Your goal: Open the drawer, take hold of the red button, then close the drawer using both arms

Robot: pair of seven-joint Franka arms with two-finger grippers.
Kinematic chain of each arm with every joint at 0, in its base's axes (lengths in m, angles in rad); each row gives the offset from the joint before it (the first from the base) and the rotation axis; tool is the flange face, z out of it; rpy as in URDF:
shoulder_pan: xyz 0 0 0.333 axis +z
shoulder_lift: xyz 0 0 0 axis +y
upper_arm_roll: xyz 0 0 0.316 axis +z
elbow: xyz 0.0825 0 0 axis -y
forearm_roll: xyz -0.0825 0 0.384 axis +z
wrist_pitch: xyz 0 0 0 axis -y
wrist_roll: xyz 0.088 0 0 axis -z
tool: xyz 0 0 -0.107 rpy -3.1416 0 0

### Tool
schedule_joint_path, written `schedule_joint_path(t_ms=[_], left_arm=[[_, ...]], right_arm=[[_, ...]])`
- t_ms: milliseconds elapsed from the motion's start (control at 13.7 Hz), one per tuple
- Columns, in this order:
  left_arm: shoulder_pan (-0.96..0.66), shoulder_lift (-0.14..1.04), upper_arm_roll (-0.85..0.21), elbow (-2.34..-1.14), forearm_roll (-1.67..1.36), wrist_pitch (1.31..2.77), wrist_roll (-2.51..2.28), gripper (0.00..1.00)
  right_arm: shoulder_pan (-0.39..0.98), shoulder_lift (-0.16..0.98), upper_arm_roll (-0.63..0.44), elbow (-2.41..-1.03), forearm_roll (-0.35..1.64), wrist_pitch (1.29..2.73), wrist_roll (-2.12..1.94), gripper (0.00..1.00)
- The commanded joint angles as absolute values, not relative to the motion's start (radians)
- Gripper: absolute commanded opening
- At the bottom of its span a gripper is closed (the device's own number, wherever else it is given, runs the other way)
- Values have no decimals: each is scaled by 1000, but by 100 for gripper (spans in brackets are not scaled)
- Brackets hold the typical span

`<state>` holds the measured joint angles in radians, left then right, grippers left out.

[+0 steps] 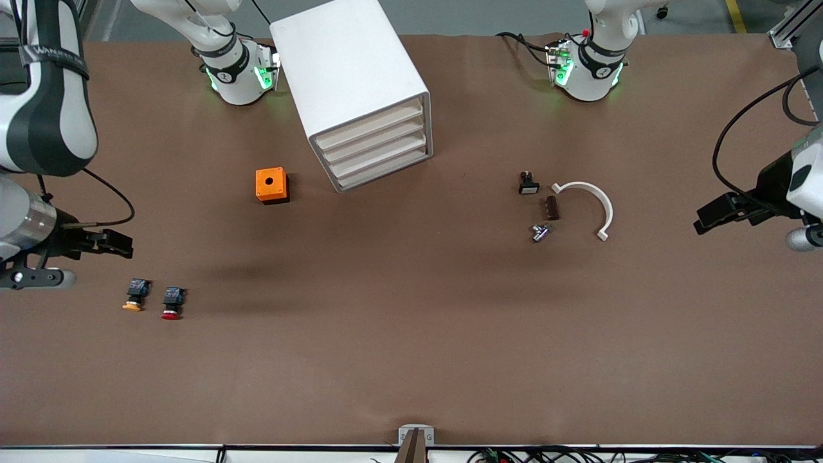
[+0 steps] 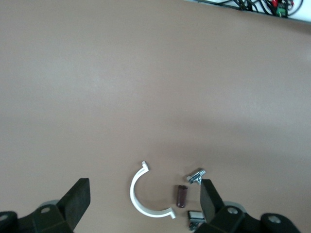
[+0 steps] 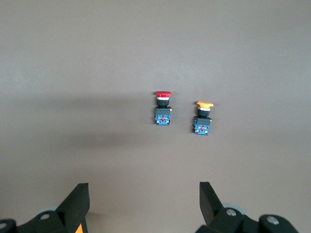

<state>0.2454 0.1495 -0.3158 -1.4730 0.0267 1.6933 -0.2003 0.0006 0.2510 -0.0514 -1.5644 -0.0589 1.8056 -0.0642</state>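
The white cabinet (image 1: pixel 350 71) stands near the robots' bases, and its three alike drawers (image 1: pixel 375 149) are all shut. The red-capped button (image 1: pixel 171 303) lies on its side on the table toward the right arm's end and shows in the right wrist view (image 3: pixel 163 108). The orange-capped button (image 1: pixel 134 296) lies beside it (image 3: pixel 203 118). My right gripper (image 1: pixel 119 243) hangs open and empty over the table close to both buttons (image 3: pixel 144 189). My left gripper (image 1: pixel 710 217) hangs open and empty over the left arm's end of the table (image 2: pixel 144 187).
An orange box with a hole (image 1: pixel 271 185) sits beside the cabinet. Toward the left arm's end lie a white curved clip (image 1: pixel 598 202), a brown cylinder (image 1: pixel 551 208), a metal bolt (image 1: pixel 539 233) and a small black-and-white switch (image 1: pixel 528 184).
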Motion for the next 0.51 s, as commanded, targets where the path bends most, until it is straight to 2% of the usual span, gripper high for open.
schedule_joint_path(t_ms=[0,146,439], left_arm=[[267,91,-334,-1497,52,1657,-115,100],[220,52,-316,-1517,52,1645,-106,100],[-44,-7,-69,-1564,52,1603,-104,100]], right_arm=[[2,192,-49,-1583,-61,1778,-63,100],[3,173,-49,-1553,-61,1738,-63,100],[0,175,-49,-1431,-61,1600,-61,100]])
